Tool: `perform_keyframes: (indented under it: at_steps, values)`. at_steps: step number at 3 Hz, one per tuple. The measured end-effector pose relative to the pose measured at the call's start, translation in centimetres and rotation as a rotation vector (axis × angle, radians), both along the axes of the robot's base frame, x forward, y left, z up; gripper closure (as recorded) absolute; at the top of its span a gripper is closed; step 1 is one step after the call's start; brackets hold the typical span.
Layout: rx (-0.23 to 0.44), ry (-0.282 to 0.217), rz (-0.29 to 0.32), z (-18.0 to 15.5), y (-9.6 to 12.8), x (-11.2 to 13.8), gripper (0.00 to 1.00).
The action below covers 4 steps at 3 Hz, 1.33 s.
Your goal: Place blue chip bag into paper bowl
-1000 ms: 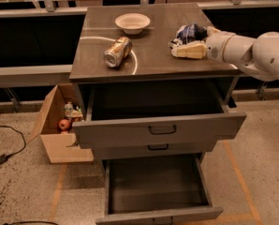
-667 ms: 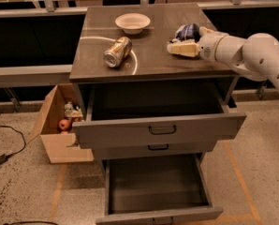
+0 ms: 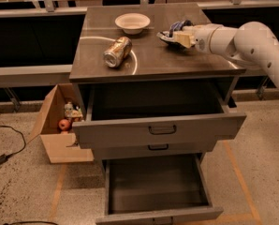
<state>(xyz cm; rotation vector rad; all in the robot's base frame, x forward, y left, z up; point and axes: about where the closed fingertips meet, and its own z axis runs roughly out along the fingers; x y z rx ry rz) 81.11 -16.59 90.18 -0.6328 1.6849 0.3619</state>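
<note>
Camera view: claw (image 3: 175,38) grips crumpled blue chip bag (image 3: 177,26) right of paper bowl (image 3: 132,22).

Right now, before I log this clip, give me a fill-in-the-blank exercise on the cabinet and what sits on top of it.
1. The end effector grips the blue chip bag, seen on the picture's ___ side of the paper bowl.
2. The paper bowl is ___ inside.
3. The drink can lies on its ___.
4. ___ drawers stand open below.

Missing words: right; empty; side; two.
</note>
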Motion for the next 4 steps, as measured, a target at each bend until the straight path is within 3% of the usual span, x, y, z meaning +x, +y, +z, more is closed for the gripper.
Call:
perform_keyframes:
  at_steps: [1,2,3,4]
  values:
    - [-0.050,0.005,0.022,0.6,0.7,1.7,0.88]
    - [-0.083,-0.020,0.044,2.0,1.4,3.5,1.00]
    - [-0.115,-0.081,0.076,4.0,2.7,5.3,1.00]
    - [-0.149,-0.176,0.098,7.2,4.0,6.6,1.00]
